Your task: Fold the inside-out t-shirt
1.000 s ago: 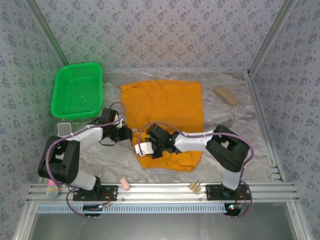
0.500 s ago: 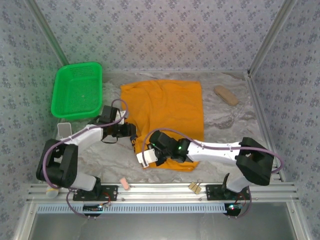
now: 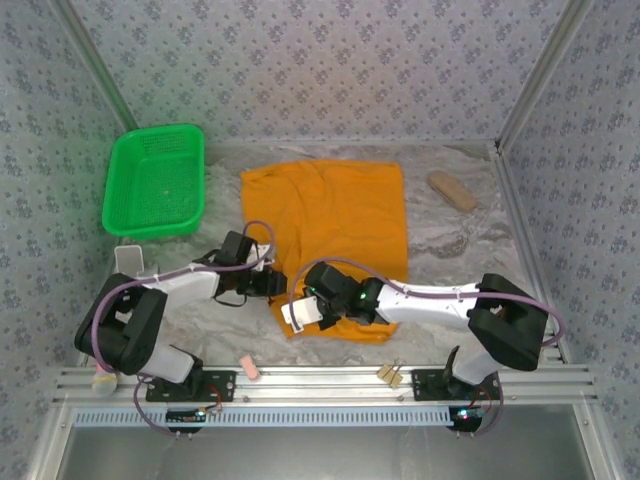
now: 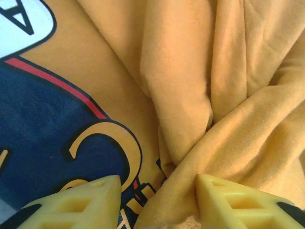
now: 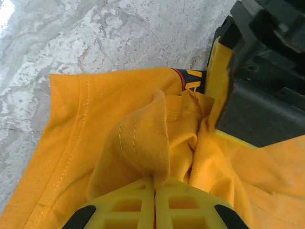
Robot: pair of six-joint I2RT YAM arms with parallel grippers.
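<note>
Inside-out orange-yellow cotton t-shirt: lies spread mid-table on the pale marbled table, to the right of the green plastic basket; near edge rumpled. Dark print with pale lettering shows under my left claw. My right claw: fingers pressed together, pinching a stitched fold of the shirt. My left claw: fingers apart, a ridge of cloth lying between them, gripping nothing.

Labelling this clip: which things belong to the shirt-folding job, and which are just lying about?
Job: orange-yellow cotton t-shirt; right gripper shut on a fold of it; left gripper open over it.
Lying about: green plastic basket; tan oblong block; small pink piece; small tan clips.
</note>
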